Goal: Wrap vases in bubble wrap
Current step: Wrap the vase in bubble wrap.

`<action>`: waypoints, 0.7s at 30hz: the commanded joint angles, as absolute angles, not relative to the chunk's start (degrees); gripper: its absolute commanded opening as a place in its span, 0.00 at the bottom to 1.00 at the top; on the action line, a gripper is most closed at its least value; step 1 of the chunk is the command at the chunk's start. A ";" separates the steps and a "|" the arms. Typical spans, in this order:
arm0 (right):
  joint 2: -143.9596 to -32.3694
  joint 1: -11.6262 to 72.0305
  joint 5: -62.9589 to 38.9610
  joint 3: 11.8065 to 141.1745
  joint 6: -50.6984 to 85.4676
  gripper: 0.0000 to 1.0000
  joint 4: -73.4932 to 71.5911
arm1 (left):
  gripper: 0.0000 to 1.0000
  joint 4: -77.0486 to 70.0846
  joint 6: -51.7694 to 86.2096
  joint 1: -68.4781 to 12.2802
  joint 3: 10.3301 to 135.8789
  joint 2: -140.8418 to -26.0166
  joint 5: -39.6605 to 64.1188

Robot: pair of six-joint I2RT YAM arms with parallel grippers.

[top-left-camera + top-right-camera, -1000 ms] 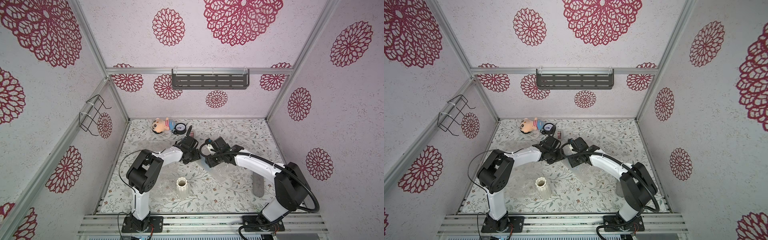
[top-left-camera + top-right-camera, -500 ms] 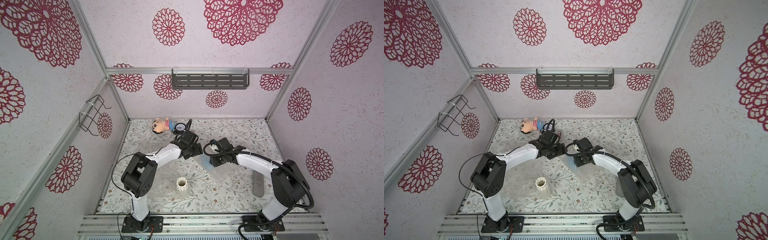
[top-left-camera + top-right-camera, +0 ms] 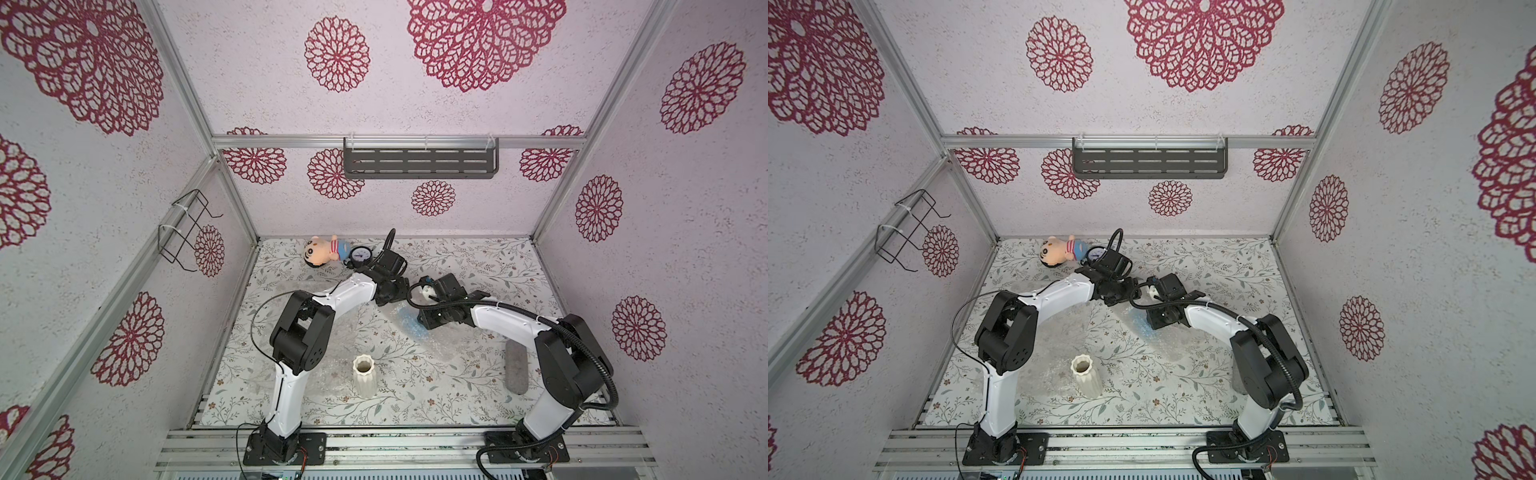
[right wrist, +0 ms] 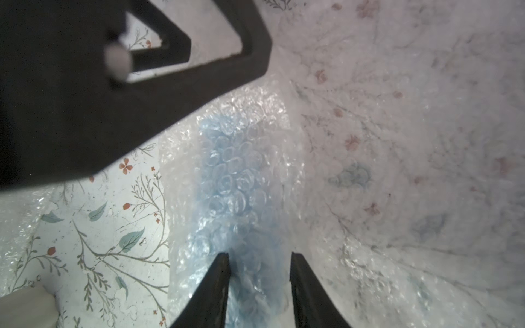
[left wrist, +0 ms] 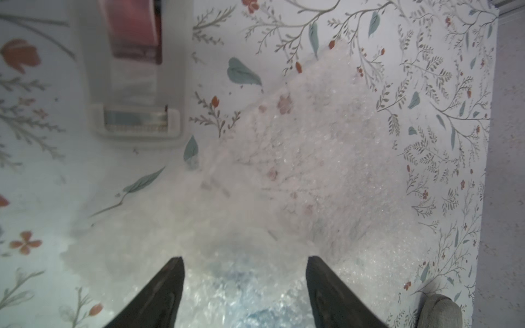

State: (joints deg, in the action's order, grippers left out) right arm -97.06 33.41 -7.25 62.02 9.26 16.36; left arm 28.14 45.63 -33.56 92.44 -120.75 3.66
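In both top views the cream vase (image 3: 365, 375) stands upright near the front of the tabletop (image 3: 478, 266). The blue vase (image 3: 408, 322) lies in the middle, covered by bubble wrap (image 3: 434, 347).

In the left wrist view the left end effector (image 5: 245, 259) is wide open over the wrapped blue vase and grips nothing.

In the right wrist view the right end effector (image 4: 260, 255) has its jaws partly closed, one on each side of the wrapped blue vase. I cannot tell if they squeeze it
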 commanded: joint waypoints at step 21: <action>-90.09 30.24 -3.76 55.98 12.47 0.61 16.03 | 0.55 38.18 37.59 -33.22 99.92 -131.12 4.86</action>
